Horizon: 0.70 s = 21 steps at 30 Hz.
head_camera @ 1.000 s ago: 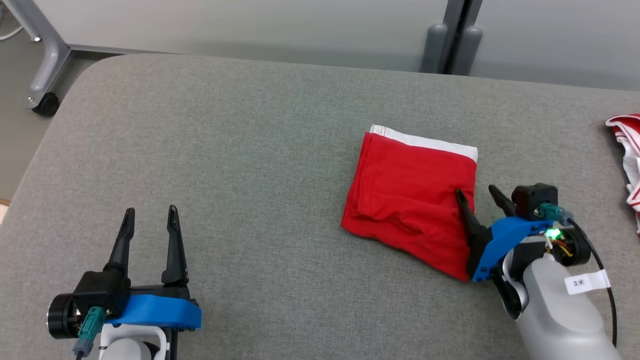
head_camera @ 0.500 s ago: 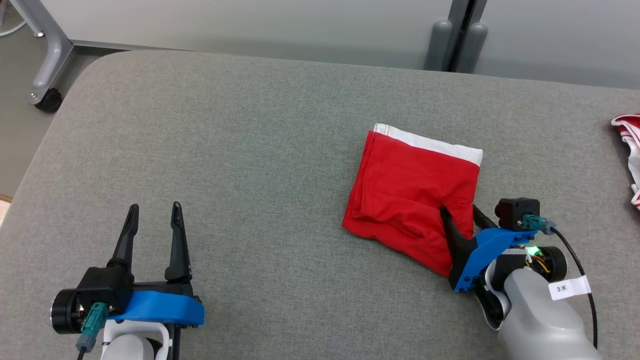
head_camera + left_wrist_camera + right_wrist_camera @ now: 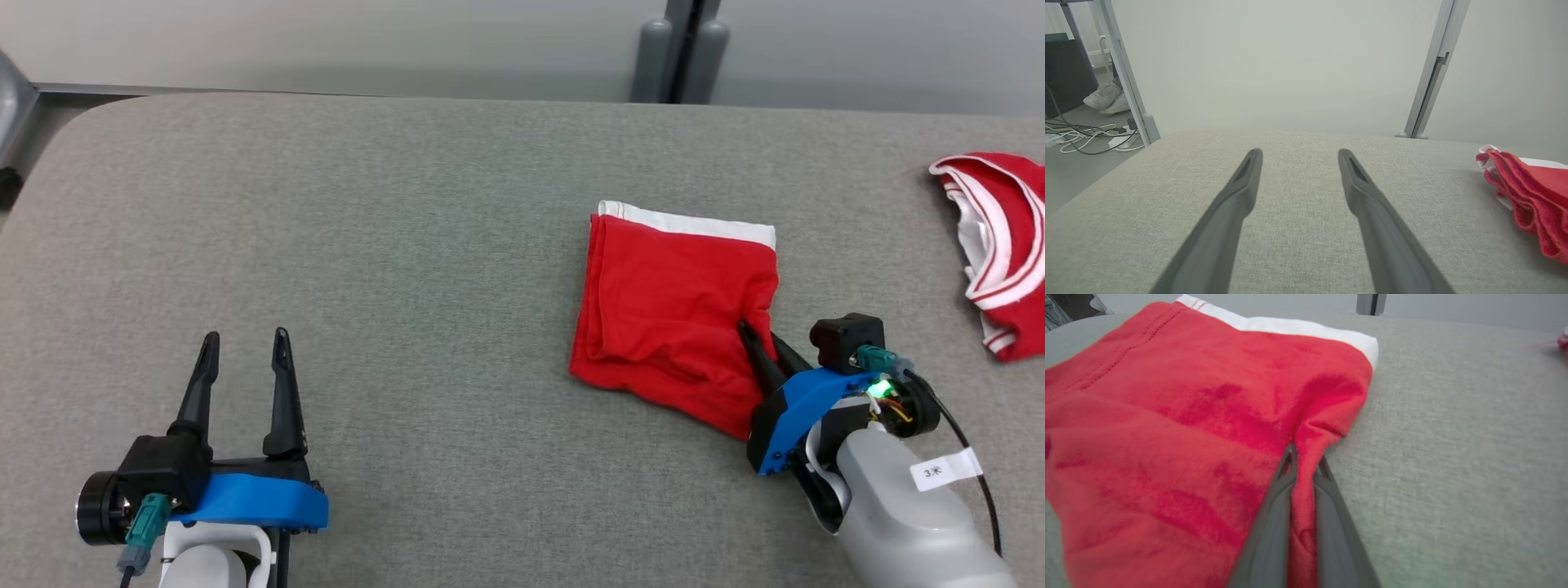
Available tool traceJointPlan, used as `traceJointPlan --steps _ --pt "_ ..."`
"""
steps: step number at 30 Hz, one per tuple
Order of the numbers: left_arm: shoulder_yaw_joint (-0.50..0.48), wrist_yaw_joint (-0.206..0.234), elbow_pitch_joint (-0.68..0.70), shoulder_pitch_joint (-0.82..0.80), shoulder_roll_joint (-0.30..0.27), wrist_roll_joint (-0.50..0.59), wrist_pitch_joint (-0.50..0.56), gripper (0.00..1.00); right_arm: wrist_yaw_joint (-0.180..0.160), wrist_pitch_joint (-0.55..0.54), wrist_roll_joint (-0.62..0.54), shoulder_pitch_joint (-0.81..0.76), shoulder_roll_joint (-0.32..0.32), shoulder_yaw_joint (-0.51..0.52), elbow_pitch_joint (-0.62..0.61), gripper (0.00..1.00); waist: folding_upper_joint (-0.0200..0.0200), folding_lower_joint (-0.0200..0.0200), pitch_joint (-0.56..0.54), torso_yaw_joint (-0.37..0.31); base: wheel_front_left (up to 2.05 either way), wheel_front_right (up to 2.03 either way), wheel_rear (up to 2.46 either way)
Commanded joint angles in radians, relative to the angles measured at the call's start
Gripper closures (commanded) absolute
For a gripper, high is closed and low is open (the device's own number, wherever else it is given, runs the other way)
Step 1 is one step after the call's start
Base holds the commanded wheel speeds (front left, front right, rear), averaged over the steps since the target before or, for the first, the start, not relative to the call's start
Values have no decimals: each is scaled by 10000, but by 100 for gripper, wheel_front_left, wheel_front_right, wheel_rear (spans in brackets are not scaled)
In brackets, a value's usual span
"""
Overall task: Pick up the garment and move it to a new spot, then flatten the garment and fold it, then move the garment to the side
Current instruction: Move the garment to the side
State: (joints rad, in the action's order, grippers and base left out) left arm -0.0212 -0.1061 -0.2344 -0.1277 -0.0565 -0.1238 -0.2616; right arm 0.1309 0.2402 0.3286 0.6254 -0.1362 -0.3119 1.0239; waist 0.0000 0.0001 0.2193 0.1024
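Grey forearm [image 3: 898, 514] with white tag [image 3: 945, 471], blue bracket [image 3: 804, 402], teal plug [image 3: 873, 358], dark jaws.

— What do we have behind the grey fabric worktop [image 3: 392, 237]?
— We see a plain pale wall [image 3: 1290, 61] along its far edge, with a grey upright post [image 3: 1433, 73].
— And past its left edge?
— We see grey floor [image 3: 1073, 179], loose white cables [image 3: 1086, 132] and pale shoes [image 3: 1106, 98].

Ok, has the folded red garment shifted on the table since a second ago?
Yes. The folded red garment has slid right, narrowing its gap to the red-and-white garment.
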Motion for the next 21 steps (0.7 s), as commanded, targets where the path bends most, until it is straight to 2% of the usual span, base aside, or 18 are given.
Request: traceJointPlan --steps 1,12,21 --pt "-43 -18 55 -123 -5 -8 -47 0 -2 90 79 -119 -229 -120 -154 100 0 -1 -31 -235 0 0 0" --pt "-72 -89 348 -607 -199 167 -47 0 -1 201 267 -271 -1507 -745 -1620 100 0 -1 691 -1854 0 0 0" --pt "-42 -131 497 -1085 -261 259 -47 0 -2 68 -46 535 -2211 -723 -2457 100 0 -1 1271 -2174 0 0 0"
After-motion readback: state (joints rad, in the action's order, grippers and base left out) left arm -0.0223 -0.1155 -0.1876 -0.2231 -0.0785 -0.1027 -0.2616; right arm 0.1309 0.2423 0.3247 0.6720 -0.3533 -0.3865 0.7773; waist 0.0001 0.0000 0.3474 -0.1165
